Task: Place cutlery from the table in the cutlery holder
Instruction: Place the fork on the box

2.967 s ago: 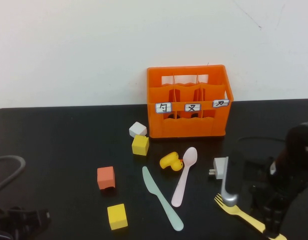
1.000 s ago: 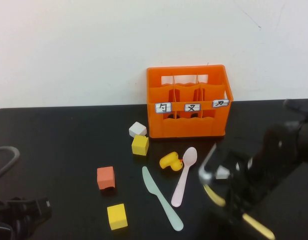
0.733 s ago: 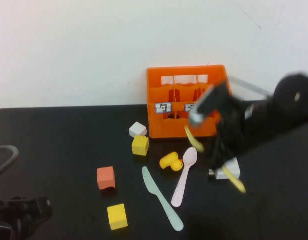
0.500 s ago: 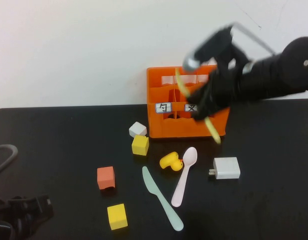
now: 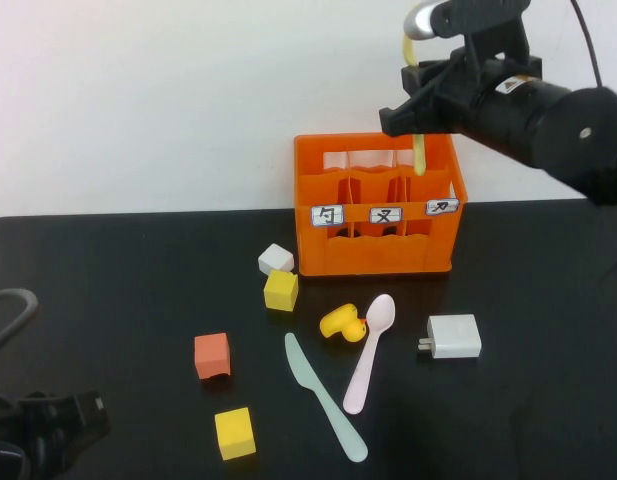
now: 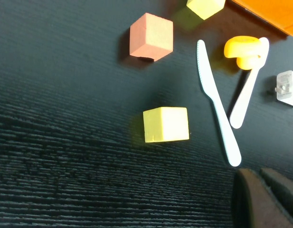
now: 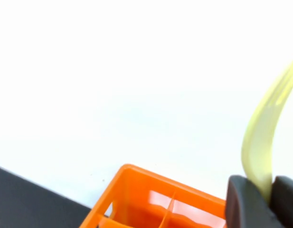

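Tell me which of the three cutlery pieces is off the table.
The yellow fork: the right tool holds it above the orange crate, while knife and spoon lie flat.

Colours on the black table (image 5: 138, 270)
Orange holder (image 5: 378, 250) with white, black-charactered labels; yellow fork (image 5: 417, 150) between the right gripper's (image 5: 416, 105) black jaws; mint knife (image 5: 325, 397), pinkish-white spoon (image 5: 368, 352).
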Motion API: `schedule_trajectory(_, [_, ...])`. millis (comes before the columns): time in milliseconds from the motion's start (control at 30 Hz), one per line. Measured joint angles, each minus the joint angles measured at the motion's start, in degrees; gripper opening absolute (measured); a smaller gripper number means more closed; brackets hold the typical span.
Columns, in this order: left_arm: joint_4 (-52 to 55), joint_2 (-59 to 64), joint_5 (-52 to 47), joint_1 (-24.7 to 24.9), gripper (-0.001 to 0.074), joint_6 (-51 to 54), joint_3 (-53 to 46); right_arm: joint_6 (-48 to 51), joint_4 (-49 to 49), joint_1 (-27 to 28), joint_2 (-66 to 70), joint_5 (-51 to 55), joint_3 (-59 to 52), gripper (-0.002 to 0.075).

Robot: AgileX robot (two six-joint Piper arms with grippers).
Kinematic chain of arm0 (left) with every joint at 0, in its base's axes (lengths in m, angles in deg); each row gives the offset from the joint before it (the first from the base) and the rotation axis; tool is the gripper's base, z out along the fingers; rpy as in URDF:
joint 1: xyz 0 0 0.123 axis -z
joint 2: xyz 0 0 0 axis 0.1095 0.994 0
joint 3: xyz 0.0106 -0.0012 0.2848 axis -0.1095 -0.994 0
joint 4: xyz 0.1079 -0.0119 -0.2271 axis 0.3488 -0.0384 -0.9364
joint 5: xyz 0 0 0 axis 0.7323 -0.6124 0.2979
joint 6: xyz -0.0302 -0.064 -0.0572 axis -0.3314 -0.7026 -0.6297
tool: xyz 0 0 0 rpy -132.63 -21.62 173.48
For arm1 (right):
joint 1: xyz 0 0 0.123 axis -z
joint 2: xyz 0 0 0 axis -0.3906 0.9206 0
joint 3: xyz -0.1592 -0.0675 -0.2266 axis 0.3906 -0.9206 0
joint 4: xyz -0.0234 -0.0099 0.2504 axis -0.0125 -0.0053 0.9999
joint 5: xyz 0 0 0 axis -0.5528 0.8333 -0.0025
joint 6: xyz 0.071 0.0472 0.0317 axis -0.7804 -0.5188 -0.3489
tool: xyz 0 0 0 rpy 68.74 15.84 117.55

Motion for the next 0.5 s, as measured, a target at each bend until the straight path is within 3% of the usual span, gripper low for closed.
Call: schedule_trajectory(500, [-0.12, 0.00, 0.00, 0.00, -0.0001, 0.00, 0.00, -6.56, -0.17, -0.62, 8.08, -5.04, 4.93, 0.0048])
